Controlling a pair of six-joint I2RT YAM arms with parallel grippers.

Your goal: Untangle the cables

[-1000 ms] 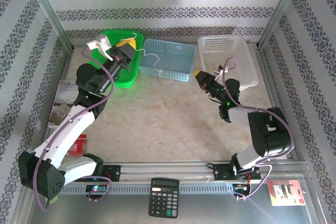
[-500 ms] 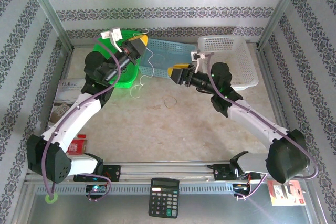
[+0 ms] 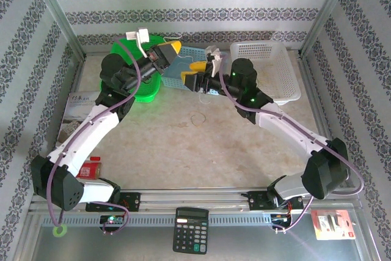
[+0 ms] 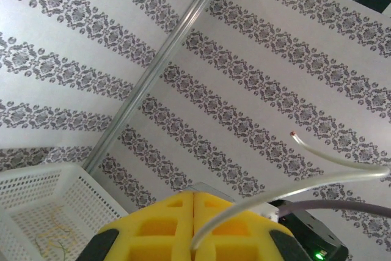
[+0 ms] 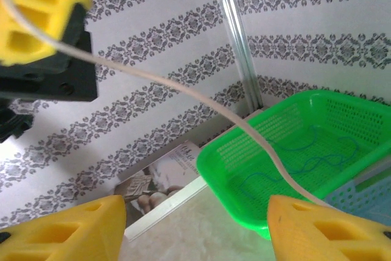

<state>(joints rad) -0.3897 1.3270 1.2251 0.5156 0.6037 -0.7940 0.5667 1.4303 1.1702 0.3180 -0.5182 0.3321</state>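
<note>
1. The left gripper [image 3: 174,47], a two-finger pincer with yellow foam pads, is raised at about 11 o'clock over the beige table top [image 3: 183,157]. Its jaws are pressed together on a thin whitish wire [image 4: 293,186].
2. In the left wrist view that wire leaves the seam between the pads and arcs off toward 3 o'clock.
3. The right gripper [image 3: 190,73], with matching yellow pads, faces the left one from its 4 o'clock side, just beside it. Its jaws stand wide apart.
4. In the right wrist view the whitish wire slants from 10 o'clock down to 4 o'clock, ending near one yellow pad. Whether it touches that pad cannot be told.
5. A green plastic mesh basket [image 3: 139,91] sits at 10 o'clock and holds a thin blue wire [image 5: 305,157].
6. A white plastic mesh basket [image 3: 275,71] sits at 1 o'clock, with thin yellow and green wires [image 4: 52,242] inside.
7. A light-blue plastic mesh basket [image 3: 190,54] stands between them at 12 o'clock, partly hidden by the grippers.
8. A small thin wire loop [image 3: 198,118] lies alone near the table's centre; its colour is unclear.
9. A black calculator [image 3: 191,230] lies at 6 o'clock, and a printed booklet [image 3: 76,105] at 9 o'clock.
</note>
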